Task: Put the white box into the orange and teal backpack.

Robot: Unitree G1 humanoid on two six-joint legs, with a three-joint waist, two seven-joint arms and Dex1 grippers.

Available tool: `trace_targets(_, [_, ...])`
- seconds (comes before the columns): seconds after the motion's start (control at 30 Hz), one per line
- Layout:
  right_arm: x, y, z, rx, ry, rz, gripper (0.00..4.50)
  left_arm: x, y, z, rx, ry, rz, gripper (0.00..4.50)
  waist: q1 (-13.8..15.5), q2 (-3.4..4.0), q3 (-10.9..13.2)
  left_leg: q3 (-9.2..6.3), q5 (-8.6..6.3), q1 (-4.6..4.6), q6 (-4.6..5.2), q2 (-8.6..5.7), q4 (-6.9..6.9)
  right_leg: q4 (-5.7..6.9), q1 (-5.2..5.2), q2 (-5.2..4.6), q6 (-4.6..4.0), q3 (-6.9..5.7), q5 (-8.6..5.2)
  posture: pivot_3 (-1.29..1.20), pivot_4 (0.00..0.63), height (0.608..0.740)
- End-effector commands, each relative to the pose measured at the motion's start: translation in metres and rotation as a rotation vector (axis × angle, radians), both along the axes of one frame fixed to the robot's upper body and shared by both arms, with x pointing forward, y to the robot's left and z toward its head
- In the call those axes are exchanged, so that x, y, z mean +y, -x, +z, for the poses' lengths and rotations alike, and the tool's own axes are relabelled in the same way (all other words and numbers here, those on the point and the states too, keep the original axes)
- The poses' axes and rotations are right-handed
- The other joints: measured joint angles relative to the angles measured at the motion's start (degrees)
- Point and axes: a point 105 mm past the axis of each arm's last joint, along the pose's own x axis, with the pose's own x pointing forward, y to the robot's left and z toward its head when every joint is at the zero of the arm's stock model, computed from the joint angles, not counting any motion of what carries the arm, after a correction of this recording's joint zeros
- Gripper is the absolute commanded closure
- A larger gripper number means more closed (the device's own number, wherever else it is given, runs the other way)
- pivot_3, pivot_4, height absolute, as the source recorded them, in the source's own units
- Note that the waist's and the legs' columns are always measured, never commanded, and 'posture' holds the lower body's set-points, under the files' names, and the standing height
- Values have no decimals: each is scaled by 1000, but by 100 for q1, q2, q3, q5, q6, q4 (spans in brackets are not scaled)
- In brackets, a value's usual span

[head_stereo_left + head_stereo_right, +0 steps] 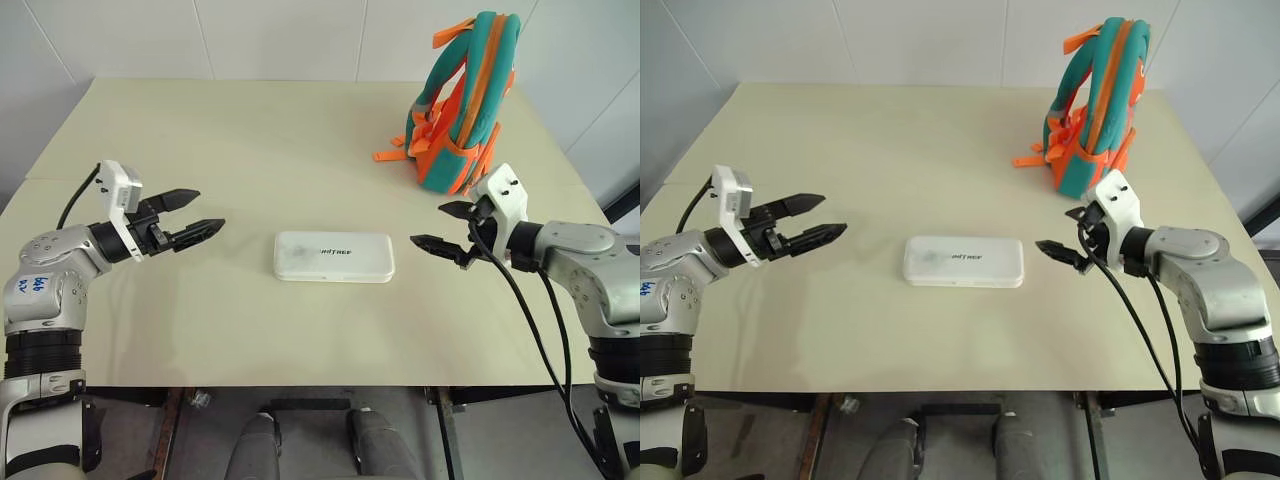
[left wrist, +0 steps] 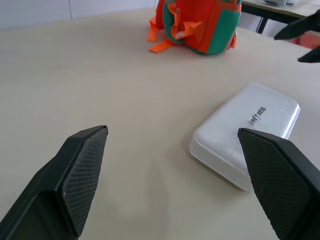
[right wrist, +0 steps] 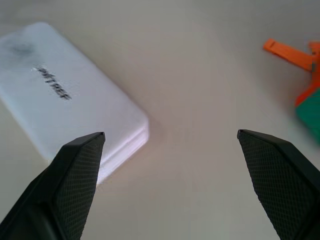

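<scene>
Box: the white box (image 1: 334,257) lies flat on the table (image 1: 250,140), lid up, dark lettering showing (small print, on the half nearer my right arm). Nothing touches it.

Backpack: the backpack (image 1: 462,103) stands upright beyond the box and off to its right, well apart from it. Teal body, orange panels, orange straps trailing onto the table on the side toward the box.

Left gripper: my left gripper (image 1: 192,221) hangs in the air to the left of the box, well apart, tips aimed across at it. Jaws spread wide, nothing between them. In the left wrist view the two fingers (image 2: 80,172) frame bare table, with the box just past the right-hand one.

Right gripper: my right gripper (image 1: 446,231) is to the right of the box, near its short end but not touching, tips aimed at it and tipped a little downward. Jaws spread wide here too, hands empty. From the right wrist view one corner of the box sits just beyond one finger (image 3: 75,172), and a scrap of orange strap (image 3: 290,52) shows off to the other side.

Table: pale, plain, and the box sits about midway between my two grippers.
</scene>
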Motion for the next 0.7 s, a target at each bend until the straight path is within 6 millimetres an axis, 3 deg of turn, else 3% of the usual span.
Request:
trace_targets(0.03, [-1, -9, 0, -44, 43, -19, 19, 0, 2, 4, 35, -10, 10, 47, 5, 0, 0, 0, 0, -4, 0, 0, -1, 0, -3, 0, 0, 0, 0, 0, 150, 740])
trace_targets(0.23, [-15, -32, -31, -29, 221, -139, 19, -2, -4, -32, 273, 47, 87, 47, 0, 1, 0, 0, 0, -4, 0, -1, -2, 2, -4, -1, 1, 1, 0, 0, 150, 740])
trace_targets(0.5, [14, -35, -39, -45, 190, -49, 19, -18, -5, -56, 535, 163, 95, 47, -21, 1, 0, -3, 0, -1, 0, 0, 7, 20, -4, 5, 3, 0, 1, 0, 150, 740])
trace_targets(0.7, [24, -31, -42, -44, 171, -10, 19, -34, -10, -49, 676, 372, 20, 47, 8, 0, 0, -5, 1, 8, -2, -2, 21, 39, 2, 4, 2, -1, 0, 0, 150, 740])
